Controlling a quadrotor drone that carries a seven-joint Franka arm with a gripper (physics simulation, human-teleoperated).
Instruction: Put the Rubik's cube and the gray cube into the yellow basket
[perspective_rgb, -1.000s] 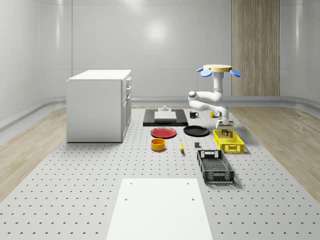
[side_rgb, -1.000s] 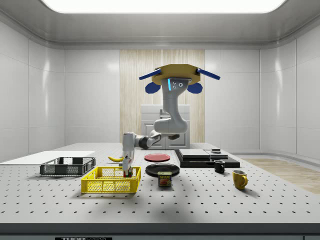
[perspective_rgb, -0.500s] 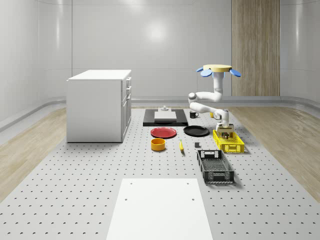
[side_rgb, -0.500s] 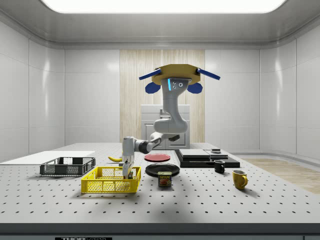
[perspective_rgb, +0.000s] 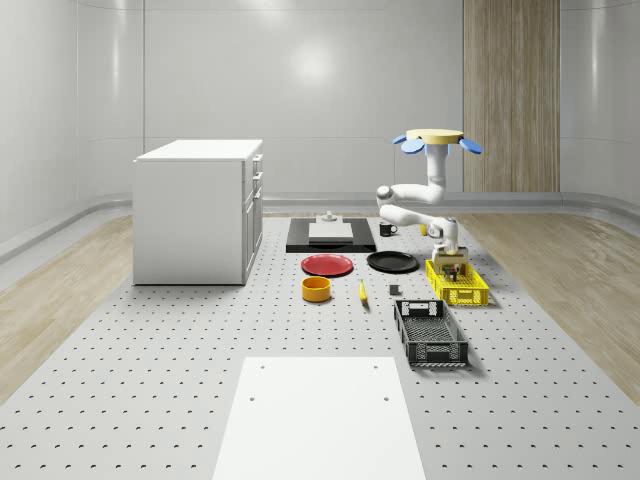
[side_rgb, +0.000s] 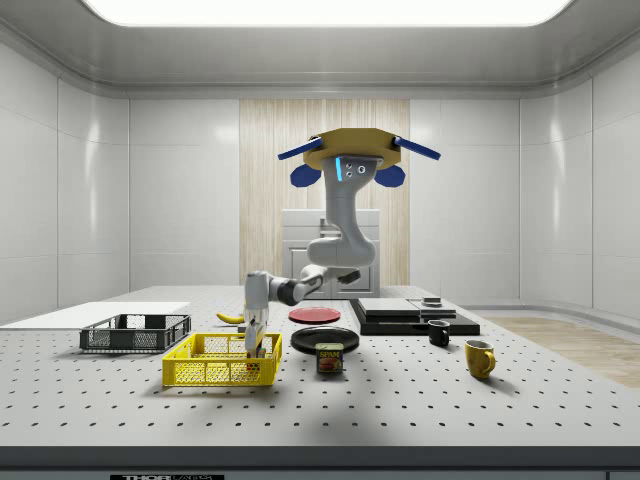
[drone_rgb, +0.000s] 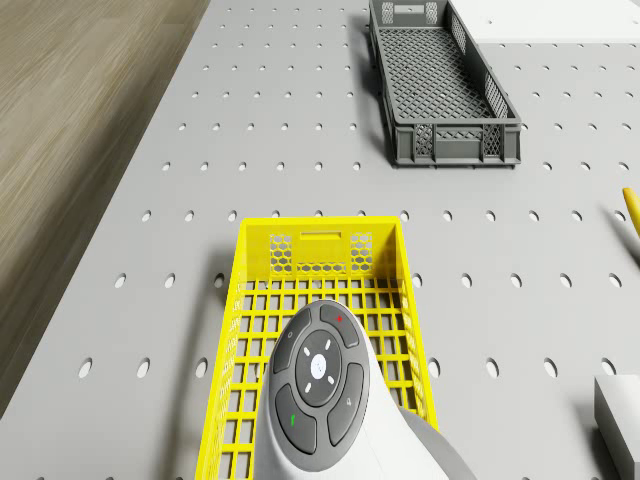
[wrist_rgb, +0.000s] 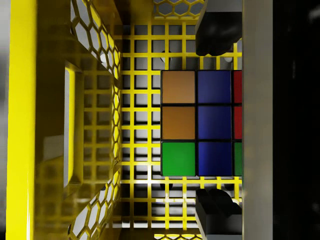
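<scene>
Drone (perspective_rgb: 436, 138) hovers beyond yellow basket (drone_rgb: 255, 300); gripper (wrist_rgb: 216, 120) spread wide inside, fingertips (wrist_rgb: 220, 31) clear of Rubik's cube (wrist_rgb: 200, 123), cube's right part hidden.

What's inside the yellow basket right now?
The Rubik's cube sits on the yellow basket floor, between the hand's fingertips. The arm covers part of the basket; no gray cube seen.

Pale grey glossy wall panels (perspective_rgb: 300, 90) are enclosing the room, and a vertical strip of light wood slat panelling (perspective_rgb: 510, 95) is standing well to the right of the white drawer cabinet (perspective_rgb: 198, 210). That cabinet is resting on the grey perforated floor platform (perspective_rgb: 150, 370), with wood-plank flooring (perspective_rgb: 40, 310) lying beside it. A bright ceiling light panel (side_rgb: 320, 10) is glowing overhead.
</scene>
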